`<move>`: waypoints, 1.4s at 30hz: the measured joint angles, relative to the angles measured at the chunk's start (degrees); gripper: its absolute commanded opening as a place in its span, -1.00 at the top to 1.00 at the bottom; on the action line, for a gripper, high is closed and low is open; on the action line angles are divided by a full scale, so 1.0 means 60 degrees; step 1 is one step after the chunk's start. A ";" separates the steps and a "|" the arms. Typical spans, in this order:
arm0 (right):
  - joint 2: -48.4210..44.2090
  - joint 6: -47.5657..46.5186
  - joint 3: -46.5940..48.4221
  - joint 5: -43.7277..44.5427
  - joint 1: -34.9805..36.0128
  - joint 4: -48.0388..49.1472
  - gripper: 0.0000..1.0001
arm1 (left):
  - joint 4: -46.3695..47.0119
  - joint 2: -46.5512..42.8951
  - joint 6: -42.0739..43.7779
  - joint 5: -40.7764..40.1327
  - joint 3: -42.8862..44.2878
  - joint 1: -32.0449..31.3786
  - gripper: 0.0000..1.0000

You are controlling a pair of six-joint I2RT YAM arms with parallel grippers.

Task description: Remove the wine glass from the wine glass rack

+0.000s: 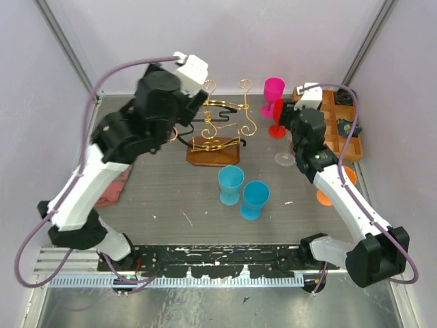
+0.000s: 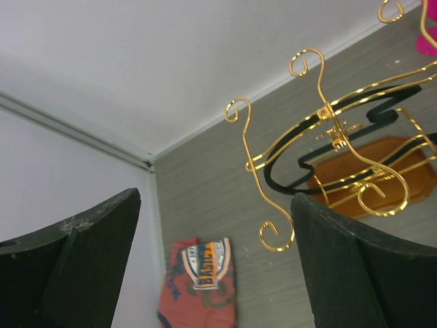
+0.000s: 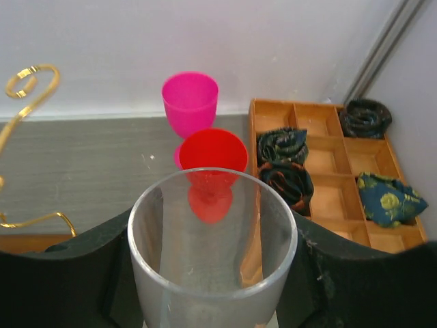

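The wine glass rack [image 1: 222,126], gold wire with curled arms on a brown wooden base, stands at the back middle of the table; no glass hangs on it. It fills the right of the left wrist view as the rack [image 2: 328,147]. My left gripper [image 1: 179,126] hovers just left of it, open [image 2: 215,205], nothing between its fingers. My right gripper [image 1: 292,140] is shut on a clear wine glass [image 3: 213,273], held upright by the bowl. The glass's foot [image 1: 285,159] is well above the table, right of the rack.
A pink goblet [image 1: 274,92] and a red goblet [image 1: 278,126] stand behind the right gripper. Two blue cups [image 1: 231,183] [image 1: 255,199] sit in front of the rack. An orange compartment tray [image 1: 329,132] with rolled ties is at the far right. A red cloth [image 1: 113,188] lies left.
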 measured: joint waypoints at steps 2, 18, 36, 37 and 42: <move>-0.0229 0.0007 -0.0856 0.0113 0.0000 0.0503 0.39 | -0.0718 -0.0506 -0.0860 0.0725 0.0029 0.0441 -0.96; -0.1548 0.0171 -0.5679 0.0448 0.0000 0.5162 0.28 | -0.1264 -0.1945 -0.2280 0.2590 -0.2229 0.0506 -0.96; 0.2255 -0.1144 -0.6393 0.1402 0.0069 1.0367 0.13 | -0.0361 -0.3417 -0.2364 0.3111 -0.3472 0.0678 -0.96; 0.2466 -0.1249 -0.6393 0.1494 0.0087 1.0652 0.13 | -0.0324 -0.3432 -0.2364 0.3126 -0.3486 0.0699 -0.96; 0.3111 -0.1588 -0.6390 0.1836 0.0251 1.1781 -0.21 | -0.0018 -0.3592 -0.2361 0.3151 -0.3727 0.0743 -0.96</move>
